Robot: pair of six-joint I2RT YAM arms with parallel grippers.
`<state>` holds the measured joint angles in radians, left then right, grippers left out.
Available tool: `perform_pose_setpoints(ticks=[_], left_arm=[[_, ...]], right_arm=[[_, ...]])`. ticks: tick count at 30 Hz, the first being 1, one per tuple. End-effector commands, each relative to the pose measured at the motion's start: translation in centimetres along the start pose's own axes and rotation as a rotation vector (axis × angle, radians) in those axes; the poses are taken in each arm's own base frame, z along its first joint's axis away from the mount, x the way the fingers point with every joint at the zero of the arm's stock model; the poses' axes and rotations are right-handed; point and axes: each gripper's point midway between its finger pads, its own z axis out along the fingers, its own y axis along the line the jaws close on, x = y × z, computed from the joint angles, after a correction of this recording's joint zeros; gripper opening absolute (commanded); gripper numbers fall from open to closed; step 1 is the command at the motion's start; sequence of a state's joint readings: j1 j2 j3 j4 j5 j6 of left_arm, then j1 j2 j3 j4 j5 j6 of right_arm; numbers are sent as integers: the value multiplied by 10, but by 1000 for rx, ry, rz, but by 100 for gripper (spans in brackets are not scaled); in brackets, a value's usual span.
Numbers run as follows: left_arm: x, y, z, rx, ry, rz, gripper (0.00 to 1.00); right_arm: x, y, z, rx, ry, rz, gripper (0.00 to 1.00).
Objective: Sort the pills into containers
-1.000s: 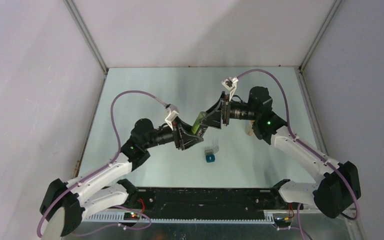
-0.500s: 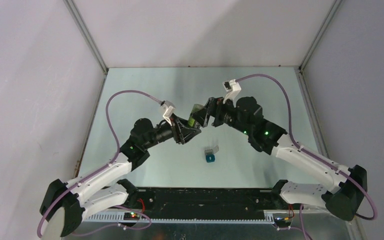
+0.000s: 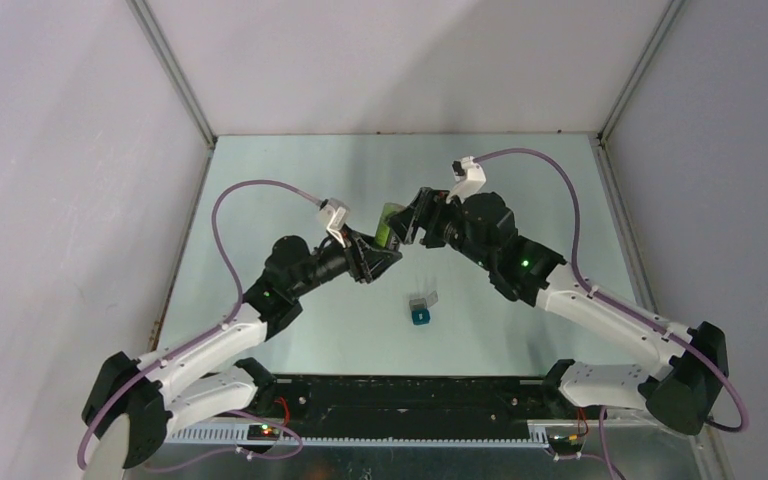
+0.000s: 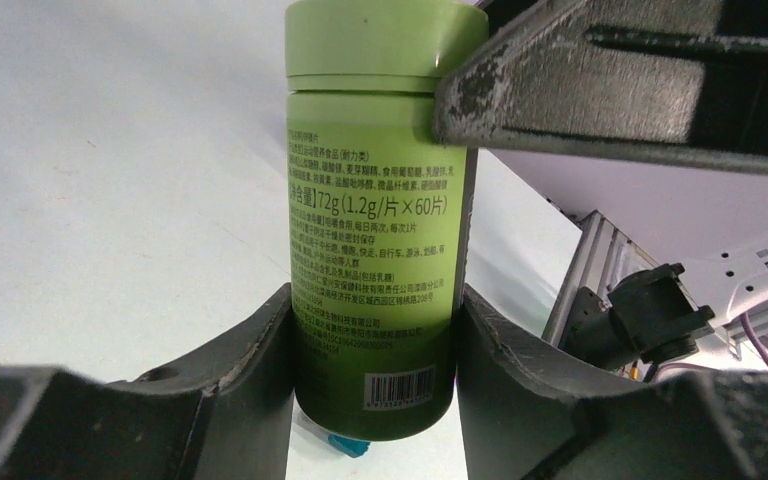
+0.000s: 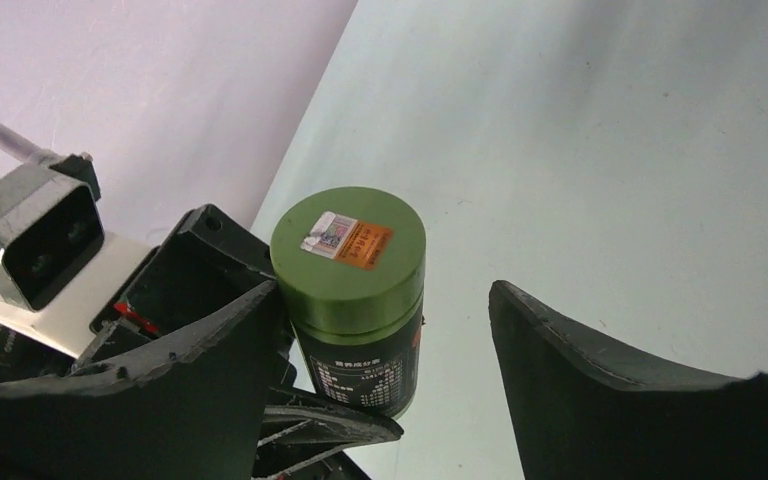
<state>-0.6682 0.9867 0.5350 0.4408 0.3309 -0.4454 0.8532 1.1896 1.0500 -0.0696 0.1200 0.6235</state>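
Observation:
A dark bottle with a lime-green lid (image 3: 391,222) is held in mid-air over the table's middle. My left gripper (image 3: 380,250) is shut on its lower body; the left wrist view shows the bottle (image 4: 375,200) pinched between both fingers (image 4: 250,350). My right gripper (image 3: 410,222) is open with its jaws spread on either side of the lid (image 5: 348,255). One right finger (image 5: 210,340) touches the lid's side; the other (image 5: 580,350) stands well clear. The pale beige bottle with the orange top is not in view.
A small teal and grey object (image 3: 420,309) lies on the pale table (image 3: 290,170) just in front of the grippers; its teal edge shows under the bottle (image 4: 348,446). Grey walls enclose the table on three sides.
My right arm has turned, bringing its open jaws from beside the bottle to around its lid. My left gripper has shifted the bottle slightly back.

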Motion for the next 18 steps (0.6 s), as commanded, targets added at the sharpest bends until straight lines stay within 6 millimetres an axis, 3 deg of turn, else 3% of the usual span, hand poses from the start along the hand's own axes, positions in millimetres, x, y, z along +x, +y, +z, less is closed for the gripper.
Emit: perform_pose_setpoints(ticks=[1, 5, 9, 10, 14, 18], left_arm=[[-12, -5, 5, 17, -58, 9, 0], [-7, -6, 8, 21, -45, 9, 0], [-8, -7, 9, 23, -49, 11, 0], [-8, -6, 9, 20, -50, 11, 0], [-10, -6, 9, 16, -52, 7, 0], [-8, -12, 8, 47, -39, 2, 0]], right_arm=[[-34, 17, 6, -56, -91, 75, 79], [-34, 17, 14, -57, -71, 95, 73], [-29, 15, 18, -76, -34, 114, 52], [-26, 20, 17, -106, -9, 115, 44], [-20, 26, 11, -195, 63, 95, 28], [-18, 28, -4, -384, 118, -37, 21]])
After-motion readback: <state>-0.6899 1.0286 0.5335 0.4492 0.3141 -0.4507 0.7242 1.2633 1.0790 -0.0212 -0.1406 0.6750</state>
